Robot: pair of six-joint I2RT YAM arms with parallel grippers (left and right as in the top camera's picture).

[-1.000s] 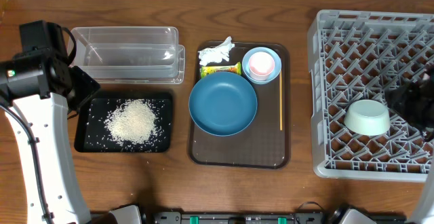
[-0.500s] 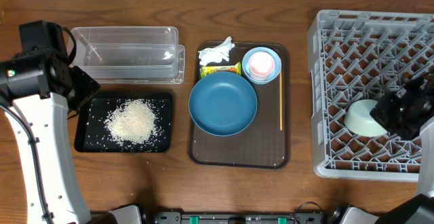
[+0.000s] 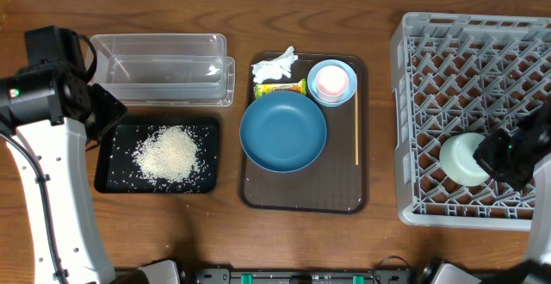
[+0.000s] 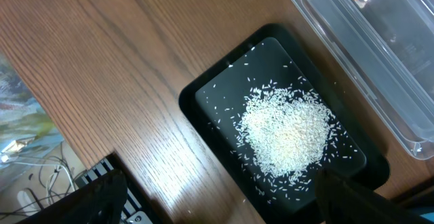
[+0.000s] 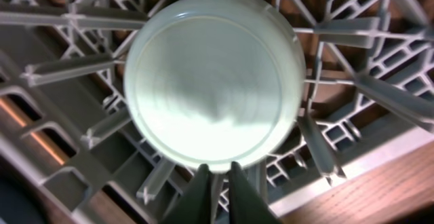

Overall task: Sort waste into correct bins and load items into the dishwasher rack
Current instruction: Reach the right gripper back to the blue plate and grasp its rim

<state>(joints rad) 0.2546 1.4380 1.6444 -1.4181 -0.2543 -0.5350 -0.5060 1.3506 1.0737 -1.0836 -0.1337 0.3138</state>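
Black fingers of the right gripper (image 5: pixel 217 178) sit nearly together at the rim of the pale mint-green bowl (image 5: pixel 213 81); a pinch cannot be confirmed. The bowl lies inverted in the dishwasher rack (image 5: pixel 57 75): loaded.

Left gripper (image 4: pixel 217 187) fingers are spread wide above the rice (image 4: pixel 288 132) in the black tray (image 4: pixel 203 95).

Outstanding, all on the brown tray (image 3: pixel 301 189):
- dark blue bowl (image 3: pixel 282 132)
- light blue bowl (image 3: pixel 346 98)
- pink cup (image 3: pixel 332 82)
- tissue (image 3: pixel 275 64)
- wrapper (image 3: pixel 280 88)

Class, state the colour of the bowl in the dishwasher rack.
The bowl is pale mint green, clearest in the right wrist view.
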